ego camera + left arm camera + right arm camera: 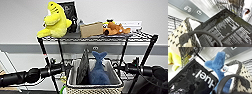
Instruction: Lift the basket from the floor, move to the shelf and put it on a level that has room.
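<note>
- Beige woven mesh with a dark rim: the basket [93, 83] is held up off the floor, low and near in the head view, directly in front of the shelf [97, 37].
- Black wire makes up the shelf; its top tier carries a yellow plush toy [55, 21] on the left, a cardboard box [91, 29] in the middle and an orange plush toy [115, 28] on the right.
- Inside the basket stand a dark flat packet [83, 68] and a blue plush shark [98, 71], tail up.
- The left arm [30, 75] reaches the basket's left side and the right arm [142, 70] its right side, so the basket hangs between them, equally close to both.
- Whether each claw is open or closed cannot be told; a dark curved handle [205, 33] shows close to each wrist camera.
- The tier below the top one lies just beyond the basket, toward the wall; the basket's rim looks roughly level with it, so I judge it must go forward between the posts.
</note>
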